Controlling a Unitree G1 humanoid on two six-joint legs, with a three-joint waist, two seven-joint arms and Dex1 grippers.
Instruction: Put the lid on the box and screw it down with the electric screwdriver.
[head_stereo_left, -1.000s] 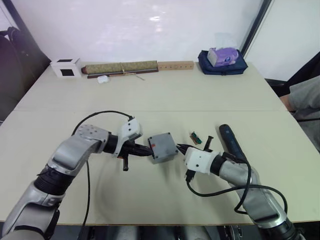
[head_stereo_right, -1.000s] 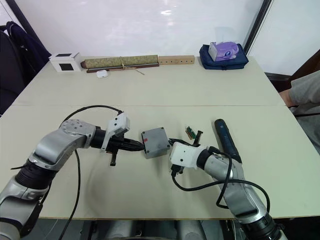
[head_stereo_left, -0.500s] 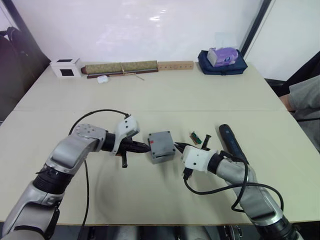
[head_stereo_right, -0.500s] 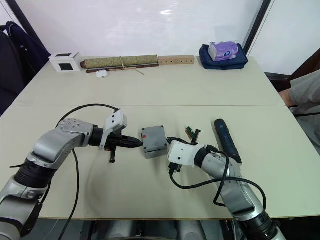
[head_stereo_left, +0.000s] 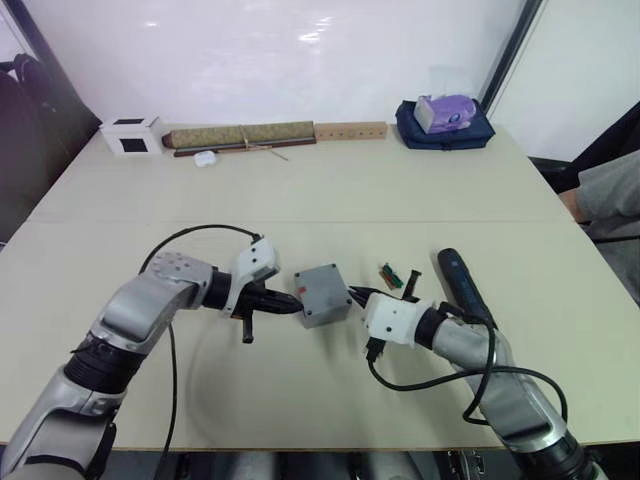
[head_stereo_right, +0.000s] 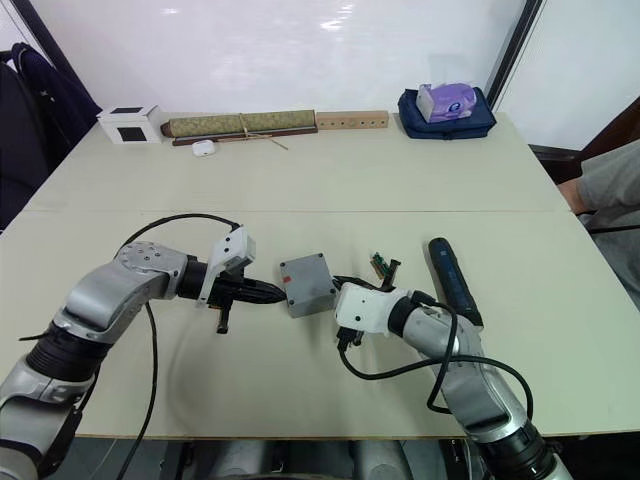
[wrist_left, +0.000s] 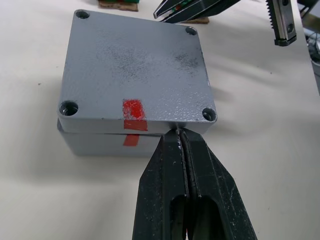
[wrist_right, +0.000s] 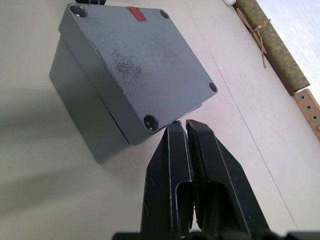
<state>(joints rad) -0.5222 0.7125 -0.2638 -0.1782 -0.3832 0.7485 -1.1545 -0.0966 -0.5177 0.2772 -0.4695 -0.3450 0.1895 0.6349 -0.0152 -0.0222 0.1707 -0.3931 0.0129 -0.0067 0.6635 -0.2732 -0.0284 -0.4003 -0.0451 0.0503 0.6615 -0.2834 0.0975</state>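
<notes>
Grey lid (wrist_left: 135, 70) with red mark sat on the grey box (head_stereo_left: 324, 305) at frame centre on the table (head_stereo_left: 330, 180), slightly askew, both grippers' fingers pinched together, left gripper (wrist_left: 181, 132) touching its edge, right gripper (wrist_right: 181, 127) at a corner, electric screwdriver (head_stereo_left: 462, 286) lying right.

A: From where do the two head views look?
B: From above and behind the arms, forward and down across the table (head_stereo_left: 330, 190) to the far wall; they share nearly the whole scene, one set slightly sideways of the other.
A: And the wrist views?
B: Each looks close along its own fingers at the lid (wrist_left: 135, 75) on the box (wrist_right: 85, 112), from opposite sides.
</notes>
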